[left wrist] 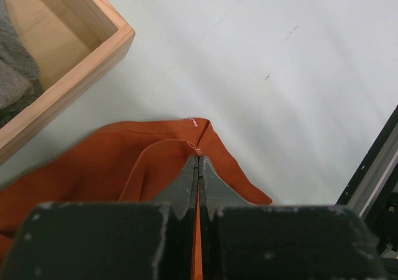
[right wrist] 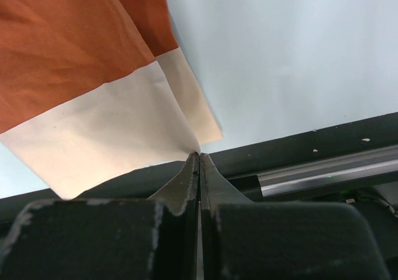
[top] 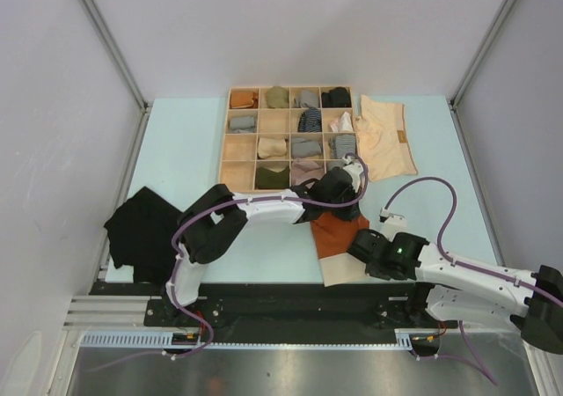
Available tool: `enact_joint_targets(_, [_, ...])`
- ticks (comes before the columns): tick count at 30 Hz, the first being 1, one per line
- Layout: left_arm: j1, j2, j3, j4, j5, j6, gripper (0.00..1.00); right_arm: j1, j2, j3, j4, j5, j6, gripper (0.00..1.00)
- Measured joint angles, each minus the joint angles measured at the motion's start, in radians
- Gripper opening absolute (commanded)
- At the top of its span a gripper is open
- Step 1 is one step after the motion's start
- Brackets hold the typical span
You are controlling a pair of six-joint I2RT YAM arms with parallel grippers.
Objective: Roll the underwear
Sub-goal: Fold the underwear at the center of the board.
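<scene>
1. Pinching shut, your left gripper (left wrist: 198, 163) has a raised fold of the rust-orange underwear (left wrist: 93, 168) clamped in it. No gap btw the tips; the cloth edge runs straight into them.
2. Your right gripper (right wrist: 198, 158) is also fully closed, nipping one corner of the pale band (right wrist: 106, 134) at that garment's near end.
3. Rust-orange piece sits front-centre on the table (top: 185, 150), just below the near-right corner of the wooden tray (top: 237, 150), btw your two wrists. Far end is at the L gripper, band end is twd you at the R gripper.
4. R wrist view: band corner reaches over the dark front rail (right wrist: 298, 143). Can't tell if it touches the rail or hangs above it.
5. L wrist view: orange cloth humps up at the pinch and the rest spreads low twd the tray. One tray corner shows upper left w/ grey cloth inside.
6. Black underwear (top: 141, 233) lies crumpled at the table's left edge, near your L arm's elbow, well apart from both grippers.
7. Cream underwear (top: 384, 136) lies spread out just right of the tray, tan label (top: 398, 138) on its right side. Can't tell if it touches the tray wall.
8. Tray is a grid of compartments, most holding small cloth bundles (top: 308, 119).
</scene>
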Motion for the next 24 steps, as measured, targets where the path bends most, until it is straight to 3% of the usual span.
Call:
enact_joint_targets(4, [0.0,0.013,0.006,0.0,0.01,0.002,0.0,0.0,0.019,-0.008,0.006,0.006,0.004,0.0])
enact_joint_targets(7, [0.0,0.024,0.011,0.0,0.015,0.008,0.0,0.0,0.029,-0.011,0.008,0.007,0.006,0.1])
enact_joint_targets(9, [0.0,0.033,0.017,0.0,0.021,0.01,0.02,0.0,0.034,-0.012,0.01,0.007,0.007,0.26])
enact_joint_targets(11, [0.0,0.037,0.018,0.0,0.031,0.01,0.15,0.0,0.036,-0.013,0.011,0.007,0.009,0.46])
enact_joint_targets(14, [0.0,0.038,0.019,0.0,0.042,0.013,0.3,0.0,0.037,-0.013,0.01,0.009,0.013,0.55])
enact_joint_targets(19, [0.0,0.038,0.027,-0.002,0.046,0.016,0.54,0.0,0.013,-0.013,0.007,0.014,0.015,0.57])
enact_joint_targets(24, [0.005,0.036,0.068,-0.017,0.051,0.023,0.6,0.003,-0.042,-0.013,0.013,0.014,0.014,0.64])
